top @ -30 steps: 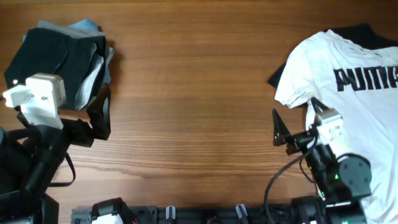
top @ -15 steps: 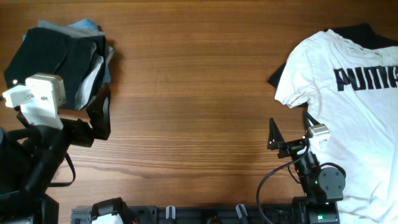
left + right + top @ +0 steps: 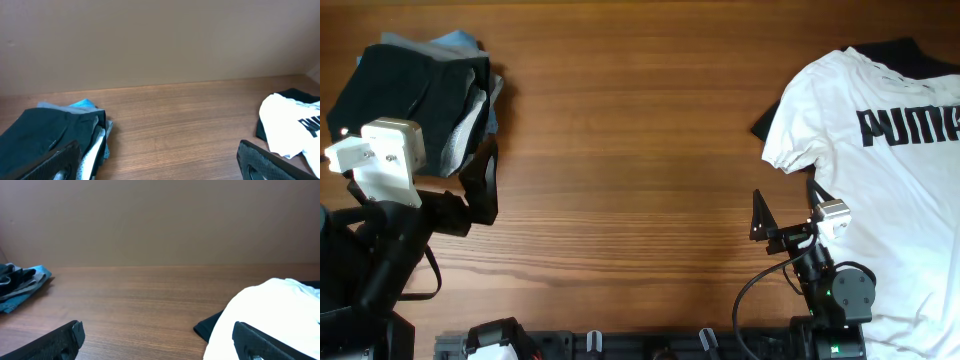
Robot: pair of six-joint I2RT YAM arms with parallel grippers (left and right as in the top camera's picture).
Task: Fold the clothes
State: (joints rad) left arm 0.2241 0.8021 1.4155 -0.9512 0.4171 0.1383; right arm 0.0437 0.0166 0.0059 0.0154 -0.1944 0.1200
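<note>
Judging by their slack folds, the black shorts (image 3: 395,90) will be light, limp and a little slippery; they lie on the heap (image 3: 470,120) across the counter (image 3: 620,150) from the PUMA T-shirt (image 3: 880,190), well apart from it. I'd pinch the waistband edge (the pale strip shows). My left tool (image 3: 160,167) and right tool (image 3: 160,342) both gape, holding nothing.

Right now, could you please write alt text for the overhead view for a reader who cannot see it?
A wooden table seen from above: a pile of dark clothes at far left, a white PUMA T-shirt spread at right over a black garment. The left gripper and right gripper sit open and empty at the near edge.
</note>
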